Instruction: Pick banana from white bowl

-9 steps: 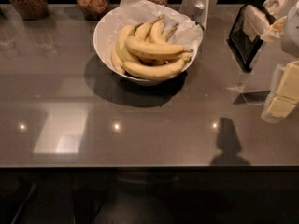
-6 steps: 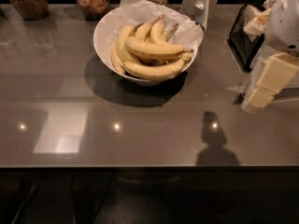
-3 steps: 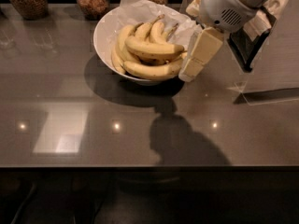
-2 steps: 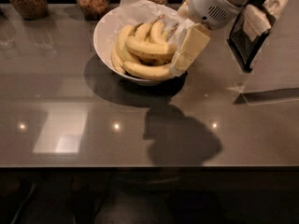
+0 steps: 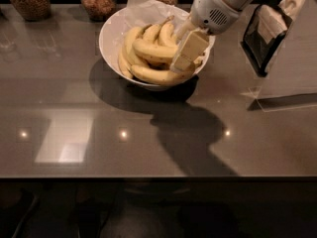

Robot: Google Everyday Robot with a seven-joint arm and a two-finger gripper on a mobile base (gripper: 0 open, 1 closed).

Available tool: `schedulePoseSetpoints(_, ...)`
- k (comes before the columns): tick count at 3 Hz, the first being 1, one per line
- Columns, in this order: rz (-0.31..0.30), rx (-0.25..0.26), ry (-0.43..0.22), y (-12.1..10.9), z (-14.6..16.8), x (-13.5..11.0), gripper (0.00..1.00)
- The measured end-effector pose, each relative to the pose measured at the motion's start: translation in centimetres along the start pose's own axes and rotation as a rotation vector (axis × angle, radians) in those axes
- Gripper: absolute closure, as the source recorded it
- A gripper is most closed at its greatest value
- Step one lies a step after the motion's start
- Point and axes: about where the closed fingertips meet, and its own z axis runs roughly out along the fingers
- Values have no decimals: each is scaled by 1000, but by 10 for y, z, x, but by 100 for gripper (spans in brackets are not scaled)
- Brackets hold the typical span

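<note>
A wide white bowl lined with crinkled white paper stands on the dark counter at the back centre. It holds several yellow bananas, one lying across the top and one along the front rim. My gripper comes in from the upper right on a white arm. Its cream fingers reach down over the right side of the bowl, right at the bananas. Part of the right-hand bananas is hidden behind the fingers.
Three glass jars of brown grains stand along the back edge, one just behind the bowl. A black and white holder stands at the right. The grey counter reflects ceiling lights.
My arm has swung from the right edge of the counter leftward to the bowl. The gripper now sits lower over the bowl's right side, at the bananas. The bananas have not moved.
</note>
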Motion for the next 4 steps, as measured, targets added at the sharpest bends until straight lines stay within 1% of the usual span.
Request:
schedulePoseSetpoints(1,6,-24,4,-3,10,-2,27)
schedulePoseSetpoints(2,5,-39,9,-4,17,-5,45)
schedulePoseSetpoints(4,3,-40,10,-3,16,-5,92)
